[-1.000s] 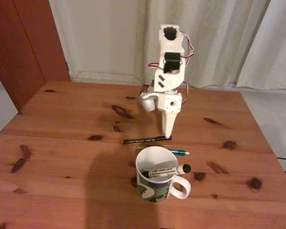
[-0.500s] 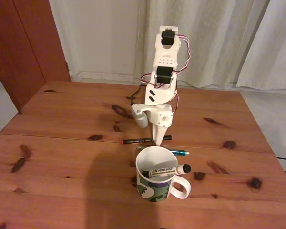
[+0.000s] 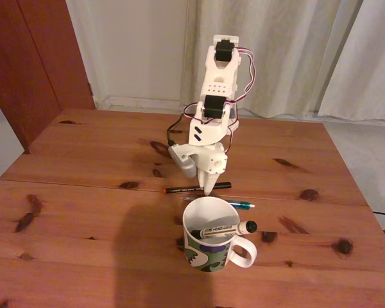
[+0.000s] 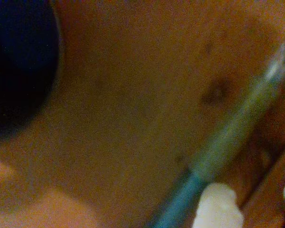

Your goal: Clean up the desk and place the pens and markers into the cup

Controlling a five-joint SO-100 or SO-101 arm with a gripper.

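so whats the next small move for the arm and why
Probably close the gripper on the black pen and lift. In the fixed view its tip sits right at that pen on the desk, just behind the mug, which already holds the white marker. The teal pen also remains. Jaw state is unclear.

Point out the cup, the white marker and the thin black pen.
cup [image 3: 208, 251], fixed view, patterned outer wall.
white marker [image 3: 226, 229], fixed view, labelled barrel inside the cup.
thin black pen [image 3: 185, 189], fixed view, middle of the barrel on the desk.
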